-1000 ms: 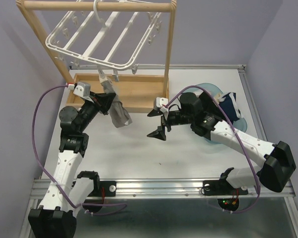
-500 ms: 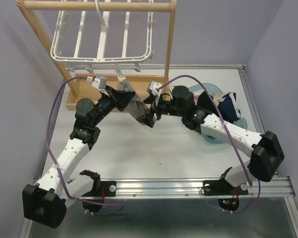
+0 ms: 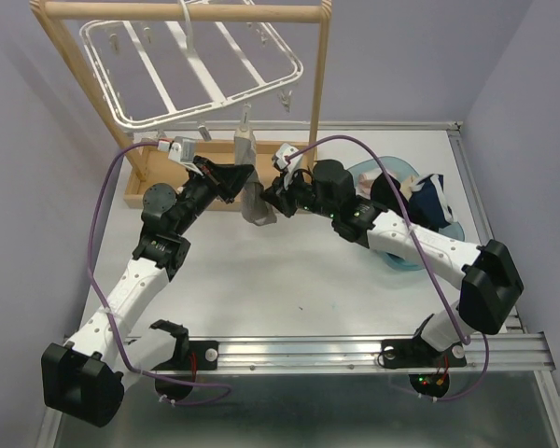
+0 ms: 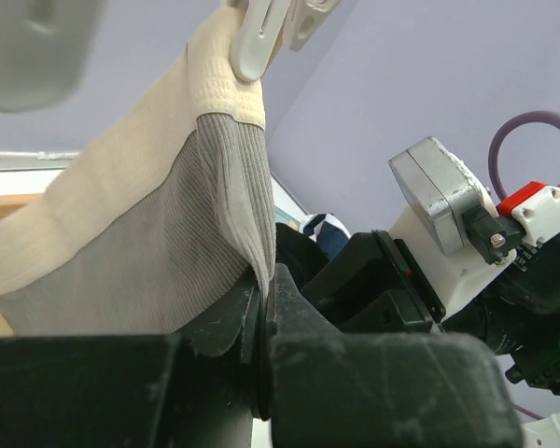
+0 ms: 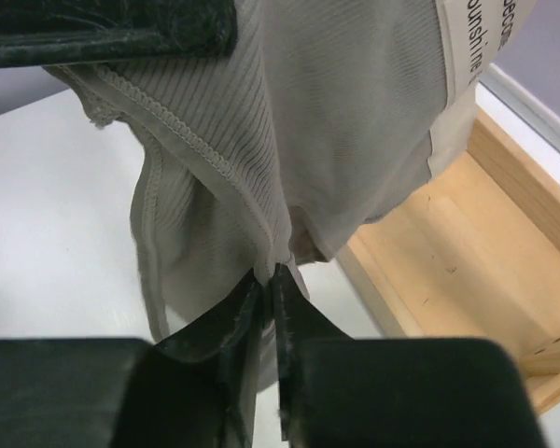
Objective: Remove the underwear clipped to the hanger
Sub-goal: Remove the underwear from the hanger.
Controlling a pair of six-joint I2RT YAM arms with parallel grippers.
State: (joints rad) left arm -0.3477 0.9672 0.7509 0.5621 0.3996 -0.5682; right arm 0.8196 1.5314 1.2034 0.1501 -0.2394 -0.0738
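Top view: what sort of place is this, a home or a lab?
Probably a lab test cell: two robot arms bolted to a metal rail, bare purple walls, one wooden rack as prop.

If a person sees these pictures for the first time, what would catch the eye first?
Most striking is the grey underwear hanging from a clip at the near edge of the white hanger. It is pinched from both sides by the left end effector and the right end effector. Farther right, a blue dish holds a navy piece with white trim.
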